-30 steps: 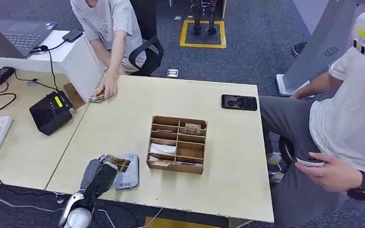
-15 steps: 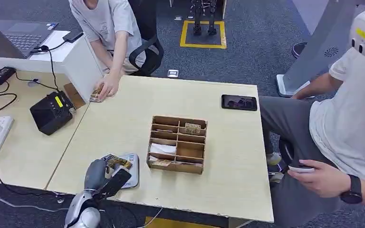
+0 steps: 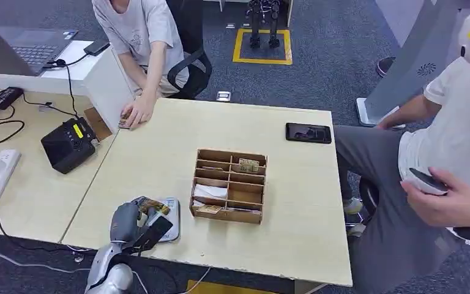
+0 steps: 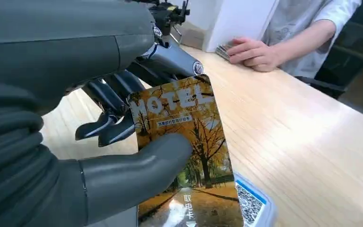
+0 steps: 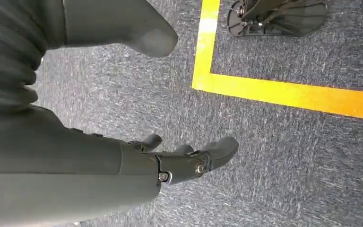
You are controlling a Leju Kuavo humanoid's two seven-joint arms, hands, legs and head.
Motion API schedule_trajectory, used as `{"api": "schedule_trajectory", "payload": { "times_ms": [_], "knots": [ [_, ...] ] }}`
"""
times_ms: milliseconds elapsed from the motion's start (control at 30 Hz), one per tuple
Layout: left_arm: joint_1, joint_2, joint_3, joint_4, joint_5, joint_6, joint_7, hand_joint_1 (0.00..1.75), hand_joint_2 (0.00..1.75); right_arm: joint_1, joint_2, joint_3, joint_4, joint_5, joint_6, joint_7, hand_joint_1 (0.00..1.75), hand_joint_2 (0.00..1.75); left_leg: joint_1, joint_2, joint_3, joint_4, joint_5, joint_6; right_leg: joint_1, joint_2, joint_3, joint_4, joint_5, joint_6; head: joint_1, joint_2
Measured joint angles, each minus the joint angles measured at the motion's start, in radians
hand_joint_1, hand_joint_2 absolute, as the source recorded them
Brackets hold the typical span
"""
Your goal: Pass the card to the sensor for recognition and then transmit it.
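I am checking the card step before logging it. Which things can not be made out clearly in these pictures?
- Grey flat card sensor: the head view shows it half covered by the left robot hand and the autumn-picture hotel card.
- Card's lower print: cut by the left wrist view's edge.
- Contact between card and sensor: cannot tell.
- Papers in the brown wooden compartment box: too small to read.
- Items under the seated person's hand: hidden by that hand.

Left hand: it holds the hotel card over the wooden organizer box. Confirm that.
Not right. The left hand does hold the hotel card, but over the grey sensor pad beside the wooden organizer box, as the head view shows.
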Motion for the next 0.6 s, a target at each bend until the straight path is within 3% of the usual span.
{"api": "schedule_trajectory", "payload": {
  "times_ms": [33, 133, 200, 267, 400, 500, 600],
  "knots": [
    [0.001, -0.004, 0.007, -0.002, 0.053, -0.024, -0.024, 1.75, 1.75, 0.0, 0.0, -0.002, 0.0, 0.001, 0.0, 0.0, 0.0, 1.75, 0.0, 0.0, 0.0, 0.0, 0.0, 0.0, 0.0, 0.0, 0.0, 0.0, 0.0, 0.0, 0.0, 0.0],
    [0.005, -0.01, 0.015, -0.086, 0.318, -0.203, -0.058, 1.75, 1.75, 0.0, 0.0, -0.016, 0.0, 0.021, 0.003, 0.0, 0.0, 1.75, 0.0, -0.001, -0.001, 0.0, 0.003, 0.001, 0.0, 0.0, -0.002, 0.0, 0.001, 0.0, 0.0, 0.0],
    [-0.012, -0.008, 0.023, -0.147, 0.432, -0.242, -0.058, 1.75, 1.75, 0.0, 0.0, -0.019, 0.0, 0.038, 0.005, 0.002, 0.0, 1.75, 0.0, -0.001, -0.003, 0.0, 0.003, 0.0, 0.0, 0.0, -0.004, 0.0, 0.002, 0.0, 0.0, 0.0],
    [-0.062, 0.01, 0.035, -0.196, 0.499, -0.248, -0.058, 1.75, 1.75, 0.0, 0.0, -0.021, 0.0, 0.052, 0.011, 0.001, 0.0, 1.75, 0.001, -0.001, -0.005, 0.001, 0.005, 0.0, 0.001, 0.0, -0.005, 0.0, 0.003, 0.0, 0.0, 0.0],
    [-0.181, 0.057, 0.065, -0.246, 0.524, -0.255, -0.057, 1.75, 1.75, -0.004, 0.0, -0.023, -0.001, 0.067, 0.016, 0.0, 0.0, 1.75, 0.001, -0.001, -0.005, 0.0, 0.006, -0.001, 0.001, 0.0, -0.006, 0.001, 0.004, -0.001, 0.0, 0.0],
    [-0.206, 0.068, 0.071, -0.261, 0.528, -0.25, -0.06, 1.75, 1.75, -0.004, 0.0, -0.024, -0.001, 0.068, 0.016, 0.0, 0.0, 1.75, 0.001, -0.001, -0.005, 0.0, 0.006, -0.001, 0.001, 0.0, -0.007, 0.001, 0.004, -0.001, 0.0, 0.0],
    [-0.23, 0.074, 0.074, -0.263, 0.51, -0.199, -0.072, 1.75, 1.75, -0.006, 0.0, -0.024, -0.001, 0.082, 0.022, -0.001, 0.0, 1.75, 0.001, -0.001, -0.008, 0.0, 0.006, -0.001, 0.001, 0.0, -0.009, 0.001, 0.004, -0.001, 0.0, 0.0]
  ]
}}
